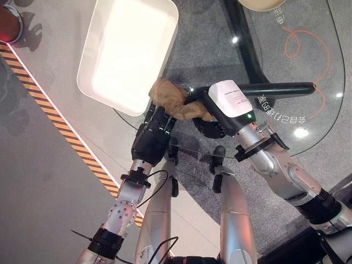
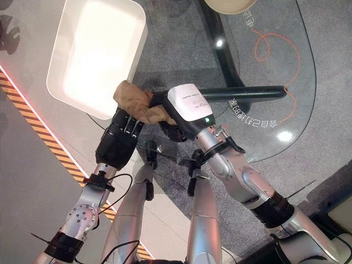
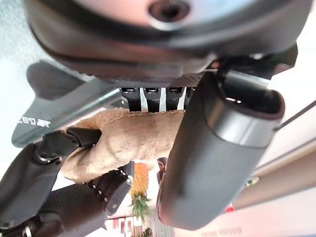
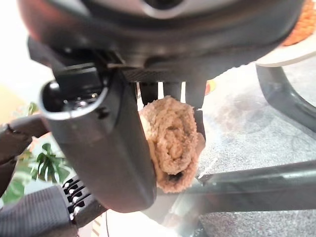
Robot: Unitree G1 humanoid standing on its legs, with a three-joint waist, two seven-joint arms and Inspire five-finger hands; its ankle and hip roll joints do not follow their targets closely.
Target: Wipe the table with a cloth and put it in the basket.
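Note:
A rolled brown cloth hangs over the near left edge of the glass table, held by my right hand alone. My left hand comes up from below, with its fingers still open around the cloth. From the right, my right hand pinches the roll between thumb and fingers. The white rectangular basket stands just beyond the cloth at the table's left end, with nothing in it.
A dark frame bar runs under the glass to the right of the hands. A pale bowl sits at the far edge. Orange-and-black striped tape crosses the floor on the left.

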